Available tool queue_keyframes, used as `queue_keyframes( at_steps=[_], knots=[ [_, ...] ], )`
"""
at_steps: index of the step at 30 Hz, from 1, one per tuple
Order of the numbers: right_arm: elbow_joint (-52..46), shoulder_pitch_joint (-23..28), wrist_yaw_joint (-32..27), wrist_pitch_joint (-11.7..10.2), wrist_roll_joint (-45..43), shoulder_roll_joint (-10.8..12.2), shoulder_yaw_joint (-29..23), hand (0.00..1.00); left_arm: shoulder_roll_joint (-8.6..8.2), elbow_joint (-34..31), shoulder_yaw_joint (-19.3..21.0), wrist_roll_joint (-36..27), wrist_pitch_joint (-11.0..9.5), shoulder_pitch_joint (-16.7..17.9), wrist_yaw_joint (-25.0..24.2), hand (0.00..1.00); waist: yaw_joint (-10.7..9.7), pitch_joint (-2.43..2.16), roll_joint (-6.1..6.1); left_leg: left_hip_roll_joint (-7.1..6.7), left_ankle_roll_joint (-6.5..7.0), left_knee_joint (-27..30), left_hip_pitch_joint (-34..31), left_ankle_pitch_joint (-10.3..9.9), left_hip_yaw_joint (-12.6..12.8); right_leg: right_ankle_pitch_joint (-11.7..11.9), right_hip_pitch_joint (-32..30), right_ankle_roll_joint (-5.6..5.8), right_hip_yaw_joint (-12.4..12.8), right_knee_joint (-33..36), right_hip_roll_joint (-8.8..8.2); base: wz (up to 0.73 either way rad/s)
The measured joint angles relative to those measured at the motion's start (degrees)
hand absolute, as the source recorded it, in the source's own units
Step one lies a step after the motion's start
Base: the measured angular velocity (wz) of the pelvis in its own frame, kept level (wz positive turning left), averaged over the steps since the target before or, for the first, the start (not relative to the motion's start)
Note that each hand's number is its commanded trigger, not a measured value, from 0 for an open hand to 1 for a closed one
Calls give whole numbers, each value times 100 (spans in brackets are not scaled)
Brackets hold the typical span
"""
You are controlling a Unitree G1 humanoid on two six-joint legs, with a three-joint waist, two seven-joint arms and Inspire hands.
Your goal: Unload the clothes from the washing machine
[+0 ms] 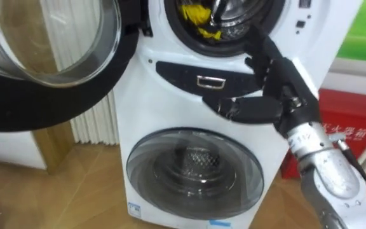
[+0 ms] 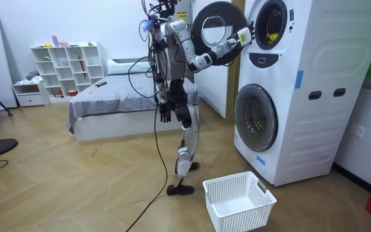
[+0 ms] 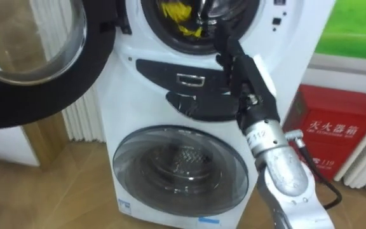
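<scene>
A yellow cloth (image 1: 196,16) lies in the upper drum of the stacked white washing machine (image 2: 301,96), just inside the round opening. My right hand (image 1: 278,83) is raised in front of the dark panel below that drum. It is open, with straight fingers (image 1: 262,44) pointing up at the opening's lower right rim and the thumb out to the left. It holds nothing and stays short of the cloth. I stand facing the machine. My left hand (image 2: 165,116) hangs relaxed at my side.
The upper door (image 1: 43,57) stands swung open to my left. The lower drum door (image 1: 196,168) is closed. A white laundry basket (image 2: 237,201) sits on the wooden floor before the machine. A red box (image 1: 348,127) stands at the right, a bed (image 2: 108,103) behind me.
</scene>
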Motion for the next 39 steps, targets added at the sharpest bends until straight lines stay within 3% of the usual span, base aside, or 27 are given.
queue_keyframes(
  at_steps=[1, 2, 3, 5, 8, 10, 12, 13, 15, 16, 17, 19, 21, 23, 24, 25, 28, 34, 39],
  knots=[
    [-25, -2, -7, 1, 60, 3, 7, 0, 4, 0, 16, -9, 2, 86, 3, 0, 22, -33, -2, -49, 92, -251, -22, 425, -25, -19, 74, 87, 3, -70, -49, -24],
    [-50, -1, -18, -7, 63, 3, 6, 0, 8, 0, 20, -7, 2, 113, -2, 0, -12, -58, -12, -96, 188, -324, -9, 578, -32, -35, 86, 115, 6, -90, -70, -6],
    [-69, 0, -62, -14, 75, -5, 5, 0, 20, -3, 34, -9, -4, 102, -40, 0, -88, -90, -86, -238, 261, -411, 46, 640, -17, -71, 102, 201, 46, -127, -161, 12],
    [-69, 6, -114, -13, 25, -15, 6, 0, 15, 3, 34, -12, -15, -21, -121, 0, -173, -96, -106, -396, 391, -365, 113, 562, 45, -113, 159, 298, -3, -128, -344, 10],
    [-101, 16, -207, -14, -105, -16, 1, 0, 49, 45, 85, -104, -93, -334, -85, 0, -274, -47, -30, -595, 515, -270, 235, 345, 123, -166, 271, 463, -47, 25, -586, 2],
    [-222, 16, -287, -14, -111, -24, -20, 0, 100, 34, 127, -149, -122, -619, -37, 0, -416, -38, 9, -793, 626, -269, 297, 264, 153, -242, 185, 595, -25, 498, -820, 17],
    [-296, 23, -392, -18, -130, -22, -32, 0, 135, -30, 125, -249, -127, -796, 32, 0, -450, -20, -12, -917, 723, -409, 487, 201, 207, -243, 11, 607, -12, 1112, -999, 5],
    [-337, 46, -405, -54, -123, -34, -31, 0, 141, -73, 102, -331, -142, -888, 94, 0, -469, 4, -33, -988, 789, -522, 666, 159, 264, -178, -160, 717, 6, 1554, -1129, 0],
    [-363, 47, -374, -64, -250, -28, -29, 0, 144, -142, 65, -361, -197, -956, 124, 0, -504, 9, -30, -1044, 861, -626, 861, 102, 265, 79, -345, 846, 72, 2112, -1187, -7],
    [-357, 47, -360, -63, -331, -29, -70, 0, 152, -134, 53, -363, -252, -1010, 132, 0, -530, 24, 17, -1031, 902, -632, 969, 43, 137, 253, -431, 824, 134, 2355, -1138, -5],
    [-353, 46, -358, -62, -333, -29, -100, 0, 152, -142, 50, -369, -275, -1022, 148, 0, -521, 28, 68, -1013, 899, -654, 1019, -10, 13, 222, -478, 816, 164, 2413, -1084, -12],
    [-334, 40, -320, -25, -338, -36, -178, 0, 170, -117, 49, -369, -330, -1054, 181, 0, -487, 26, 132, -958, 898, -875, 1197, -75, -233, -192, -872, 689, 208, 2337, -843, -10],
    [-333, 41, -287, 15, -333, -48, -194, 0, 176, -103, 48, -370, -344, -1003, 182, 0, -496, 22, 161, -909, 900, -923, 1282, -76, -273, -244, -1177, 645, 182, 1832, -635, 5],
    [-314, 41, -276, 18, -336, -83, -180, 0, 193, -101, 48, -366, -343, -896, 189, 0, -506, 21, 161, -906, 899, -935, 1399, -76, -277, -35, -1271, 531, 263, 963, -457, 16],
    [-308, 49, -284, 27, -327, -109, -169, 0, 198, -99, 48, -366, -338, -818, 210, 0, -515, 16, 156, -918, 881, -937, 1499, -89, -273, 483, -1286, 477, 359, 600, -369, 35],
    [-307, 91, -305, 26, -297, -160, -150, 0, 183, -90, 47, -367, -339, -750, 220, 0, -503, -13, 208, -864, 834, -977, 1633, -116, -275, 634, -1141, 394, 394, 520, -302, 26],
    [-423, 130, -221, -13, -18, -170, 12, 0, 210, 92, 53, -354, -330, -520, 328, 0, -540, -18, 264, -726, 770, -1183, 1753, -153, -318, 718, -993, 312, 440, 286, -126, -15],
    [-286, 96, -110, 10, 215, -223, 1, 0, 173, 85, 63, -297, -188, -345, 318, 0, -394, -14, 218, -499, 614, -1304, 1783, -235, -319, 990, -767, 185, 403, -247, 153, -4],
    [-341, 93, 36, 4, 326, -221, 4, 0, 89, 13, 60, -303, -52, -229, 318, 0, -394, -22, 205, -418, 546, -1284, 1767, -261, -327, 1036, -725, 131, 386, -346, 238, 0]
  ],
)
